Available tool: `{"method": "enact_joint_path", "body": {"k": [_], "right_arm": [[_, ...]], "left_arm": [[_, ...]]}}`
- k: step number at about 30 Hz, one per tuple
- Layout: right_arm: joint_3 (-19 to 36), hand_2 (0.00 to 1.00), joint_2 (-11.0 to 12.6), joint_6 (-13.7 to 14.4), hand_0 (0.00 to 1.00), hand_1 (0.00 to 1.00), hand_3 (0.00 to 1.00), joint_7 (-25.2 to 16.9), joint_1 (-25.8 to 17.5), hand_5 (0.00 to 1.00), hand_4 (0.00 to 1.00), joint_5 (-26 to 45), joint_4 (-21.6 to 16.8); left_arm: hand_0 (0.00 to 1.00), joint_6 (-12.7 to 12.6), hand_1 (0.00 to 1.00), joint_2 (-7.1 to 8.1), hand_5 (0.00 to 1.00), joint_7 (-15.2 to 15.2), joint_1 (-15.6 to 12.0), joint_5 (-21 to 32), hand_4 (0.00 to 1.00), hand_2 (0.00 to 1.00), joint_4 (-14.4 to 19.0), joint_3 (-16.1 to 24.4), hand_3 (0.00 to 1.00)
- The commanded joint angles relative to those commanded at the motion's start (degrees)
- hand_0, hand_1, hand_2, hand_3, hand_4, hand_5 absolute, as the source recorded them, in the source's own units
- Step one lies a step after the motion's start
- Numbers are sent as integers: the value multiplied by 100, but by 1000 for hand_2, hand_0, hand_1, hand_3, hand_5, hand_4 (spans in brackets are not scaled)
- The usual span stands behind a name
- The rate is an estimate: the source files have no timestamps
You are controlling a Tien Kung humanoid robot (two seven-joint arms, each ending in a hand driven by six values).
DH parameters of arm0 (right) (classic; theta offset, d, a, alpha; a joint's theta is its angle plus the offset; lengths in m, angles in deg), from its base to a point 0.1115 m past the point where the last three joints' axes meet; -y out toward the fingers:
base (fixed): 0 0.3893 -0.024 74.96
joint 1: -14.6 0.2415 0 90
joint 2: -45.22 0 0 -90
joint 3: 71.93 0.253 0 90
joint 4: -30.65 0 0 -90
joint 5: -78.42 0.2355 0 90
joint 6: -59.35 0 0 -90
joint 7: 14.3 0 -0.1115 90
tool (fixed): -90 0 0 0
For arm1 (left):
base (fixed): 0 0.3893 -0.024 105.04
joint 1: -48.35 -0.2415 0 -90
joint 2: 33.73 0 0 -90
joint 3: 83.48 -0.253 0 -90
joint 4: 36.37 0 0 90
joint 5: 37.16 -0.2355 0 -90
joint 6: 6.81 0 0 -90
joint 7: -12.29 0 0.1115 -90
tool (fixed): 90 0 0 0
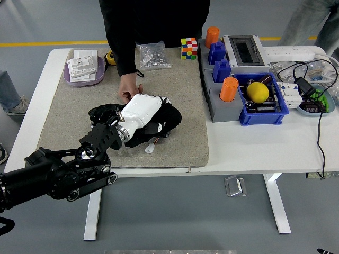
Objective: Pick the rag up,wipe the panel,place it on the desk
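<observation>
Now pressing flat: left hand [142, 110] curled over black rag [165, 120], directly beneath it on panel [161, 133], mid-mat [69, 114]; person's hand [128, 87] just beyond. Right hand unseen.

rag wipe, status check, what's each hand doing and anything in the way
Left hand down on the black rag, over the panel. Right hand not in view. Person's hand at the mat's far side, close beside the left hand.

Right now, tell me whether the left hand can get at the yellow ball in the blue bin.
Probably not. The left hand is on the black rag mid-mat, and the yellow ball sits far right, behind a grey block with an orange cylinder.
</observation>
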Motion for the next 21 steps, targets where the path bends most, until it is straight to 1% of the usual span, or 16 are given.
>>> {"method": "enact_joint_path", "body": {"k": [3, 12, 21], "right_arm": [[14, 721, 1, 3, 780, 679, 661, 1, -4, 580, 998, -2, 2], [23, 721, -56, 22, 780, 679, 661, -20, -18, 578, 998, -3, -4], [50, 721, -79, 34, 781, 679, 661, -22, -40, 578, 998, -16, -5]], "left_arm": [[225, -3, 173, 53, 107, 2, -9, -2, 514, 678, -64, 75, 678], [225, -7, 173, 182, 106, 26, -42, 15, 513, 677, -143, 90, 678], [225, -13, 174, 415, 105, 50, -177, -10, 511, 677, -239, 311, 677]]}}
